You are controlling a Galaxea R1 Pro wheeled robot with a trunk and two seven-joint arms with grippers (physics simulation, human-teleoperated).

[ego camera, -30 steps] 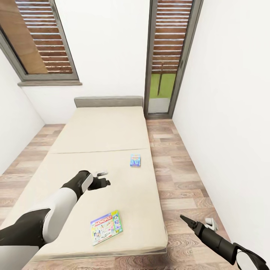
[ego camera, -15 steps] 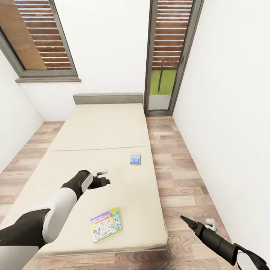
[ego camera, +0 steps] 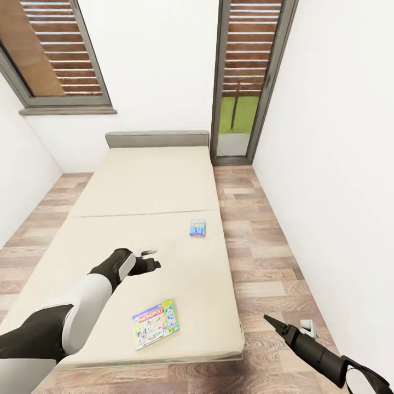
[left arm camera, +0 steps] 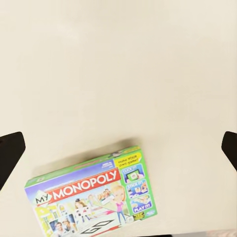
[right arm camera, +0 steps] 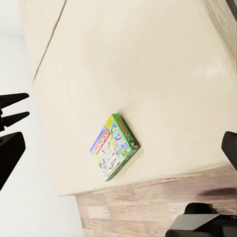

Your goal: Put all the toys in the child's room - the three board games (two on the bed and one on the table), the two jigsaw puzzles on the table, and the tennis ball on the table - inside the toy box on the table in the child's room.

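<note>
you are looking down over the bed (ego camera: 148, 186), its beige mattress running away from you to the grey headboard (ego camera: 157, 139) against the white wall. two board games are lying flat on it. the monopoly box (ego camera: 155, 323) is sitting near the foot edge of the mattress, turned at a slant, close to you. the small blue box (ego camera: 197, 227) is lying farther up, near the mattress edge on your right side, well apart from the first.

your left gripper (ego camera: 149, 259) is hovering over the mattress between the two boxes, touching neither, and its fingers (ego camera: 148, 253) are standing spread with nothing between them. in the left wrist view the monopoly box (left arm camera: 91, 197) is lying below the gripper, and the dark fingertips (left arm camera: 10, 153) are showing far apart at the picture's edges.

your right gripper (ego camera: 290, 327) is hanging over the wood-plank floor (ego camera: 257, 262) beside the bed, off the mattress, its fingers also spread and holding nothing. in the right wrist view the monopoly box (right arm camera: 114, 146) is showing near the corner of the mattress (right arm camera: 148, 74), just above the floor boards (right arm camera: 148, 207).

a slatted window (ego camera: 54, 49) and a narrow glazed door (ego camera: 246, 82) are standing behind the bed.
</note>
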